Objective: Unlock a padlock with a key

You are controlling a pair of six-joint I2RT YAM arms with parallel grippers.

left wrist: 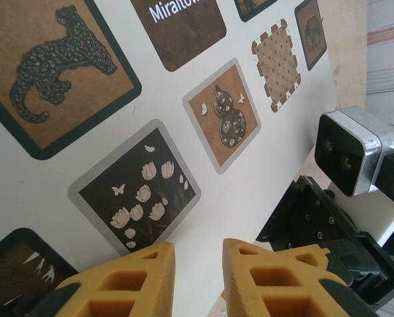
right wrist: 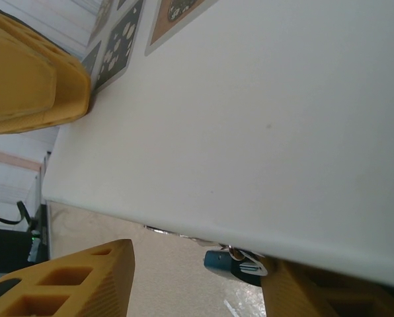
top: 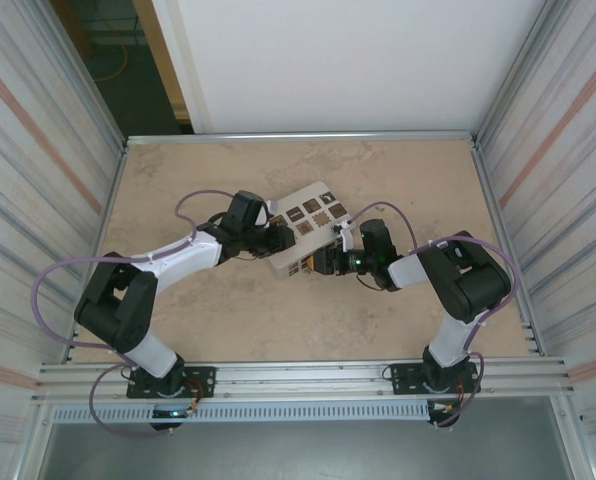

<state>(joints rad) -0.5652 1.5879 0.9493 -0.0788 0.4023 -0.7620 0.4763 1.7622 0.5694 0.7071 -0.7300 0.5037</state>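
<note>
A white box [top: 308,215] with dark patterned squares lies mid-table, and both grippers meet at its near edge. In the right wrist view the small blue padlock [right wrist: 220,263] hangs at the box's [right wrist: 250,112] near side, a silvery metal bit at its right end. My right gripper [right wrist: 196,257] is open, its fingers straddling the padlock, which sits close to the right finger. The left gripper [left wrist: 198,247] hovers over the box's top [left wrist: 250,198], its fingers a narrow gap apart with nothing between them. The key is hidden.
The right arm's wrist camera [left wrist: 352,152] and black mount sit just right of the left fingers. One left-arm finger [right wrist: 25,72] rests by the box's top edge. Enclosure walls [top: 68,150] ring the beige table [top: 278,320]; a metal rail [top: 298,375] runs along the front.
</note>
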